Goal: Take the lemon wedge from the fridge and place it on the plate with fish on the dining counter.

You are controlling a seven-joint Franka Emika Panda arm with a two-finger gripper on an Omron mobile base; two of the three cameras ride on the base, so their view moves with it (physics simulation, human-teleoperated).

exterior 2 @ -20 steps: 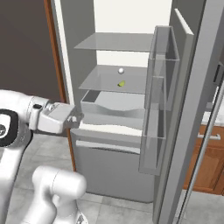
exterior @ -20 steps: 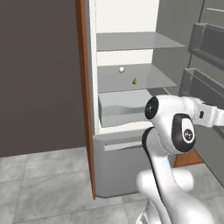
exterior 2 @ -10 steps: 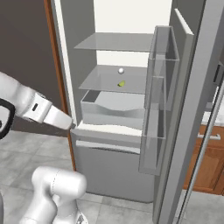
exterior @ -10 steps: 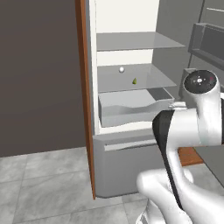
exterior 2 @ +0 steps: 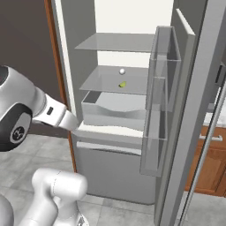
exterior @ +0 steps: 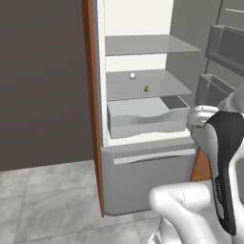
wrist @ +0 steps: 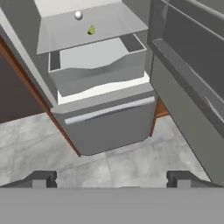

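The fridge (exterior: 143, 143) stands open with its door (exterior 2: 194, 101) swung to the right. The lemon wedge (exterior: 147, 88) (exterior 2: 122, 84) (wrist: 91, 30), tiny and yellow-green, lies on the middle glass shelf, just in front of a small white ball (wrist: 78, 15). My gripper (wrist: 111, 179) is open with nothing between its fingertips (wrist: 41, 178). It hangs well back from the fridge, looking down at the clear drawer (wrist: 96, 65) and the shelf above it. The plate with fish and the dining counter are out of view.
A clear drawer (exterior: 147, 116) juts out under the lemon's shelf, above the closed freezer drawer (wrist: 109, 120). Clear door bins (exterior 2: 161, 88) hang on the open door. A wooden panel (exterior: 93, 119) borders the fridge's left side. Grey tiled floor (exterior: 43, 200) lies in front.
The arm has swung its upper links around and drawn them back from the fridge. The fridge, wedge and ball have not moved. The jaws stay wide.
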